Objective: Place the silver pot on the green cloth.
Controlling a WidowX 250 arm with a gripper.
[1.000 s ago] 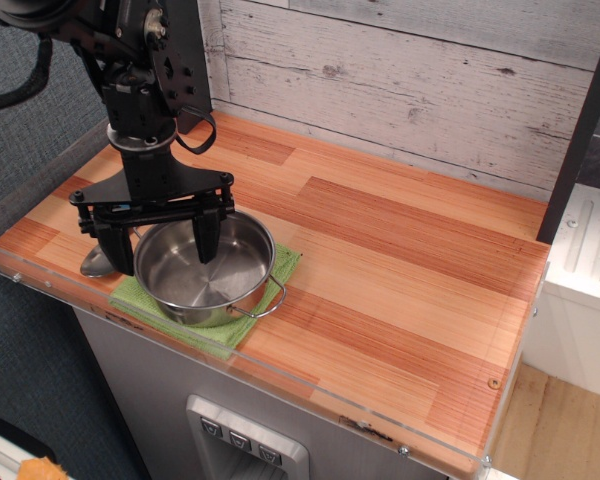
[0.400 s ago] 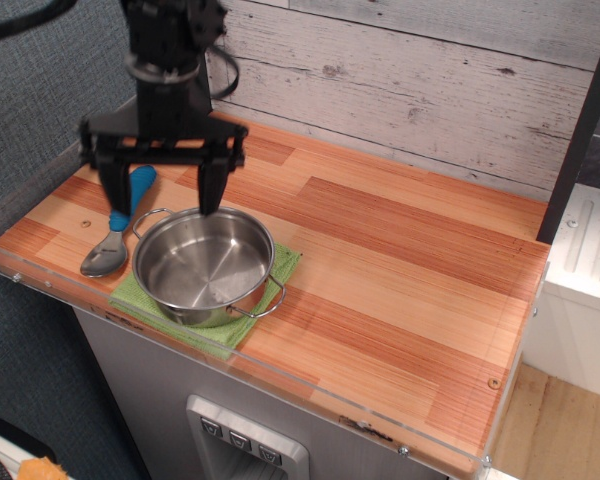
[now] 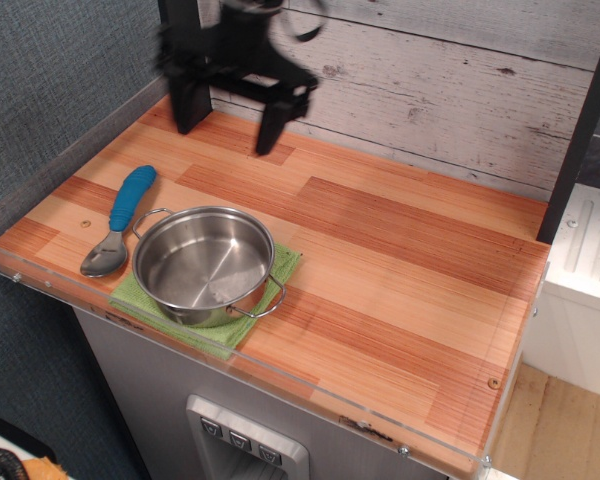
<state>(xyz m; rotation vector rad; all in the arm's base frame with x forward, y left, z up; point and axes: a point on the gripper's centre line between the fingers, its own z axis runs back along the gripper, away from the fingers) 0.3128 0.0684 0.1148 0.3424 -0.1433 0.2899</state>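
Note:
The silver pot stands upright on the green cloth at the front left of the wooden table. The cloth shows only around the pot's right and front edges. The pot has two wire loop handles, one at its back left and one at its front right. My gripper is raised above the back left of the table, well away from the pot. Its two black fingers are spread apart with nothing between them, and it is blurred by motion.
A metal spoon with a blue handle lies just left of the pot. A clear plastic rim runs along the table's front and left edges. A whitewashed plank wall stands behind. A black post rises at the right.
My gripper has lifted off the pot and moved up and back to the right, fingers still spread. The pot stays on the cloth. The spoon has come fully into view.

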